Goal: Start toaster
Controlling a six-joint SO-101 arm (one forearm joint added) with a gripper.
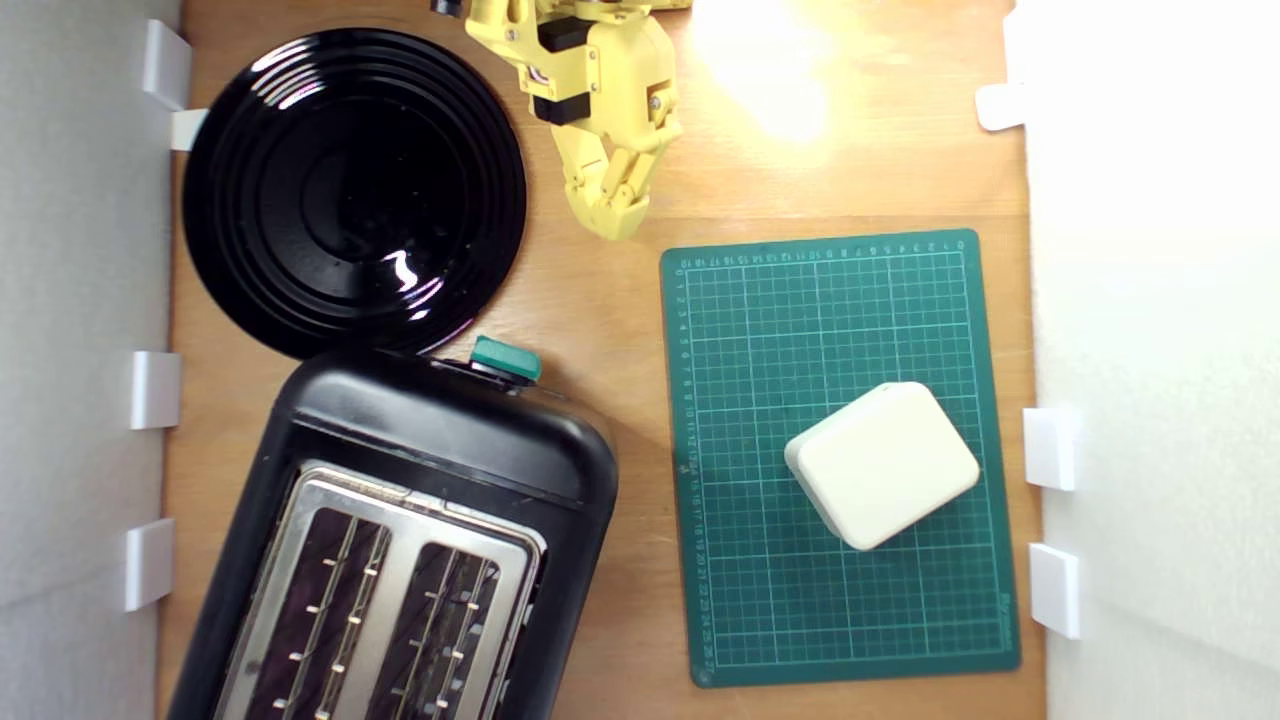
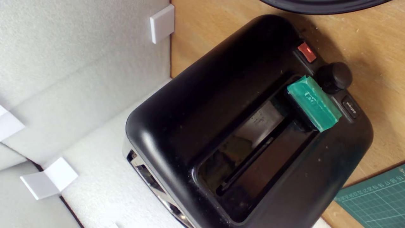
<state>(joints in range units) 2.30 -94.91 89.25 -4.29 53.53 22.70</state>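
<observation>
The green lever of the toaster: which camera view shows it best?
The wrist view. There the green lever appears large and unobstructed, standing in its slot on the toaster's end panel. The exterior view looks from above, so the lever is only a small green tab at the toaster's edge.

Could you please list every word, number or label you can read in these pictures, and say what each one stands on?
"0" to about "27": ruler numbers printed along the edges of the green cutting mat; many are small and blurred.
Small white word on the toaster's black button: too blurred to read.
Faint marks on the teal lever knob: not readable.
Red button, black dial, black plate and white box: no text visible.
</observation>
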